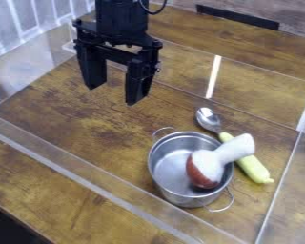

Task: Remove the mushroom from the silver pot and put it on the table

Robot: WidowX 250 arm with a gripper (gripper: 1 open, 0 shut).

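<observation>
Camera view, single frame from above and in front. Brown wood-plank desk with visible grain, edged by clear acrylic walls, fills the field. Next in size is my black end effector, hanging over the upper left of the desk with its two fingers pointing down, standing apart and holding nothing. To the lower right, well apart from it, sits the small round shiny silver pot with a loop handle at each side. Leaning in the pot is the toy mushroom: its rounded reddish-brown cap lies inside against the pot floor, while its thick white stem rests across the right rim and juts outward. Just beside the pot on the right lies the long yellow-green handle of a spoon, partly behind the stem. Above the pot, near its rim, lies the spoon's small metal bowl.

Step in hand, as I judge it: the approach, with the mushroom not yet grasped. The next move calls for bringing my open fingers over the pot, lowering them astride the exposed stem clear of the rim, and keeping away from the spoon's handle alongside.
</observation>
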